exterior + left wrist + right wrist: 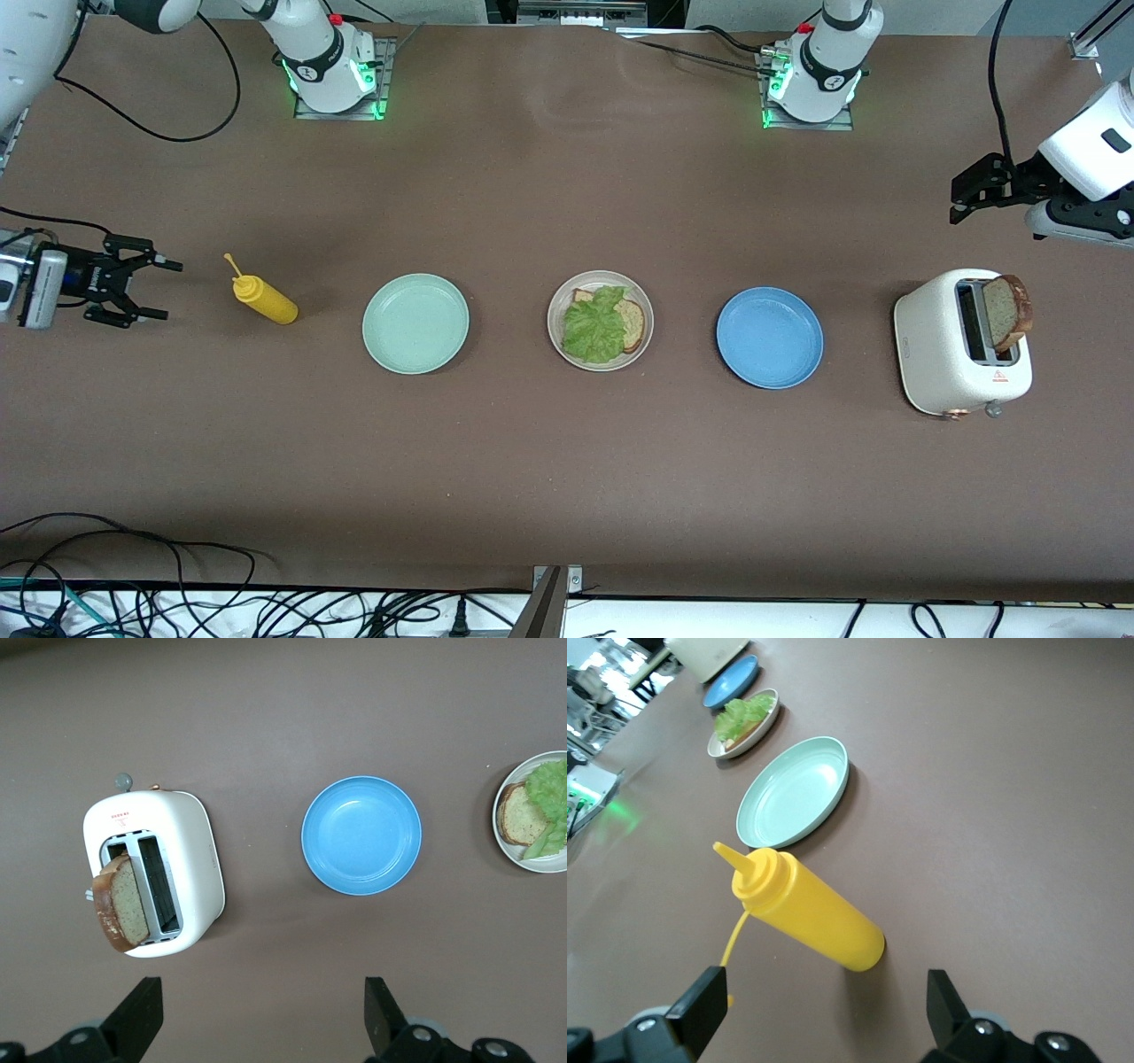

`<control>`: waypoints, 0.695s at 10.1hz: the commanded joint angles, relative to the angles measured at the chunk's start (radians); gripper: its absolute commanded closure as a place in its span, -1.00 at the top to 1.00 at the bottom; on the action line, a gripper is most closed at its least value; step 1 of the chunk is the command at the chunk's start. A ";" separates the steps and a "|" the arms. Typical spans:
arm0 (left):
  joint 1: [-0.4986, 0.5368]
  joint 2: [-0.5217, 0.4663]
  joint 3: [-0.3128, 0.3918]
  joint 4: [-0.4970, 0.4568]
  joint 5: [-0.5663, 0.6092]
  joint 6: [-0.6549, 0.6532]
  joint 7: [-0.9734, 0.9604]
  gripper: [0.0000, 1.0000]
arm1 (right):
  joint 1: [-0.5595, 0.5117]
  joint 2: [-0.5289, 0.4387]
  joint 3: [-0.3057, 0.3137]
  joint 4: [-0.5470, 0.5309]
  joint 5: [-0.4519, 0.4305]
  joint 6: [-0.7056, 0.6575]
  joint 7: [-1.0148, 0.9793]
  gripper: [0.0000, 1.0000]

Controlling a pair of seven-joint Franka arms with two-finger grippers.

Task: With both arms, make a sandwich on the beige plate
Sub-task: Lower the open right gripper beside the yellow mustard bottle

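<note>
- Far left of the front view, middle height: the right gripper [146, 288] hangs over the bare brown table [532, 478] at the right arm's end, fingers spread wide with nothing between them; it is moving toward the yellow bottle
- Just right of it stands the yellow squeeze bottle [263, 299], glossy plastic with a thin nozzle and a dangling cap strap; the right wrist view shows it close before the gripper's open fingers [700, 1010], tilted in that view, within easy reach if sauce is wanted
- Left of centre: the mint-green plate [415, 322], smooth, round, shallow, with nothing on it
- Centre of the frame: the beige plate [560, 306], pale with a raised rim, carries the part-built sandwich: a tan bread slice [631, 324] with dark crust lies flat, and a ruffled lettuce leaf [597, 326] covers most of it
- Right of centre: the blue plate [769, 337], matte and bare
- Lower right: a cream, rounded toaster [948, 368] holds the second bread slice [1010, 310] upright, sticking well out of a slot, probably so its edge can be pinched
- Upper right edge: the left gripper [970, 190] hangs beside the toaster, spread wide and holding nothing; judging from the right gripper's motion, reaching for the yellow bottle is the next step
</note>
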 commanded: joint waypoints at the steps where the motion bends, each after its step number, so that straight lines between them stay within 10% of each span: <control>1: -0.009 0.011 0.000 0.019 0.024 -0.022 0.014 1.00 | -0.078 0.015 0.086 0.023 0.037 -0.035 -0.093 1.00; 4: -0.009 0.011 0.000 0.013 0.024 -0.027 0.014 1.00 | -0.219 0.027 0.261 0.031 0.037 -0.023 -0.196 1.00; 7: -0.008 0.011 0.000 0.016 0.024 -0.025 0.014 1.00 | -0.250 0.083 0.276 0.046 0.058 -0.032 -0.308 1.00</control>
